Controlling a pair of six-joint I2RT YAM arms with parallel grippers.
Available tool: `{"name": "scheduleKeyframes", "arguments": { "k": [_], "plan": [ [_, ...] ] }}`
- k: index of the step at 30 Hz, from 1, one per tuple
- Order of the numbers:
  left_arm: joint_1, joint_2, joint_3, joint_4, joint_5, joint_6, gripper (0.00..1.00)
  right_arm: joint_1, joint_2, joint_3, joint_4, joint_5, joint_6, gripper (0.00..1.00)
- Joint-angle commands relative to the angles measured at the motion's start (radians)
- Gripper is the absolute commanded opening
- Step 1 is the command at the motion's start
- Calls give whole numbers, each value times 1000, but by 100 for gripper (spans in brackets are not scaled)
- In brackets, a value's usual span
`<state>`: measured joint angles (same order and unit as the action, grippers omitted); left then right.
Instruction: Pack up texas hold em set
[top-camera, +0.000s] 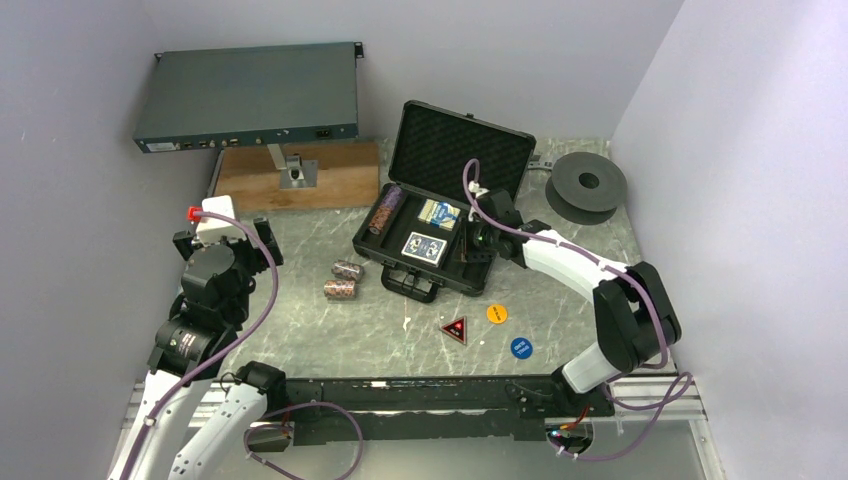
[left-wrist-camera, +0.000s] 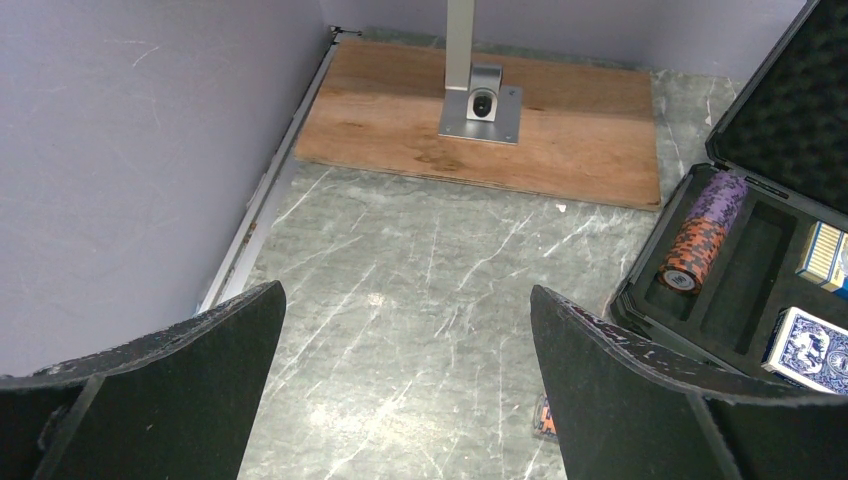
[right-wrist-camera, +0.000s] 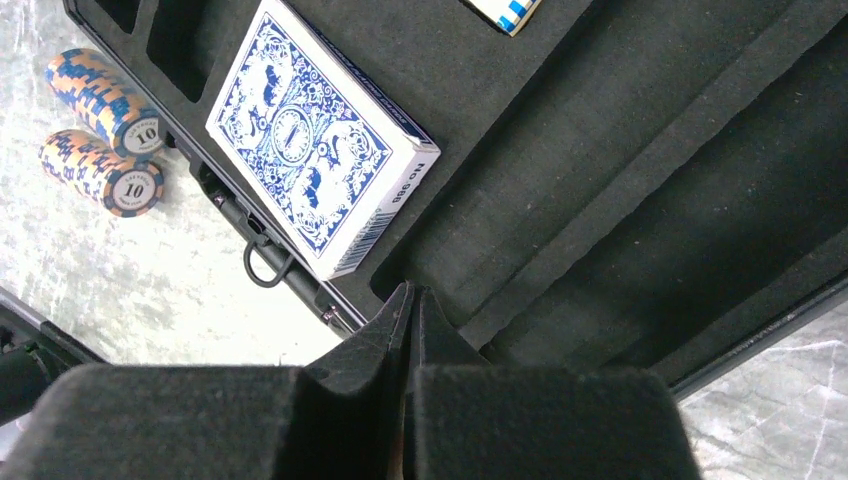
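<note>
The texas hold em set's black briefcase (top-camera: 455, 150) lies open, lid up, partly packed. One chip roll (top-camera: 385, 208) fills the trough at the case's left end. A blue card deck (top-camera: 425, 247) sits near the front of the case and a second deck (top-camera: 438, 213) lies just behind it. Outside the case are two loose chip rolls (top-camera: 340, 289), side by side just off its front-left corner, and three buttons on the table (top-camera: 300, 330) in front of it: red-triangle button (top-camera: 455, 329), orange button (top-camera: 497, 313) and blue button (top-camera: 521, 347).

My right gripper (right-wrist-camera: 410, 295) hangs over bare foam at the case's right end, beside the near deck. Its fingers are pressed together with nothing visible between them. My left gripper (left-wrist-camera: 405, 300) hovers over the table left of the case, fingers spread wide and empty.

As I judge it, the step in hand is setting a card deck in the case. The rolls fall to my left side and the buttons to my right. To do it well, my right fingers must part before I descend. Later, a flat button gives little edge to pinch, so I should come straight down and close across its rim. A roll is a stack that could splay — I should clamp it end to end and keep it level. Then I should lay it in line with the empty trough beside the packed roll, letting go only once it rests in the foam.
</note>
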<state>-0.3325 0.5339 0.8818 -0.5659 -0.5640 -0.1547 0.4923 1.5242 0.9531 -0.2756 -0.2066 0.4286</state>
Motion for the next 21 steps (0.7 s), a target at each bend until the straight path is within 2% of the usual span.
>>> {"name": "scheduleKeyframes", "arguments": {
  "k": [1, 21],
  "plan": [
    [6, -2, 36, 14, 4, -11, 100, 6, 15, 12, 60, -25, 9, 0],
    [7, -14, 34, 14, 8, -10, 100, 19, 79, 64, 70, -20, 6, 0]
  ]
}}
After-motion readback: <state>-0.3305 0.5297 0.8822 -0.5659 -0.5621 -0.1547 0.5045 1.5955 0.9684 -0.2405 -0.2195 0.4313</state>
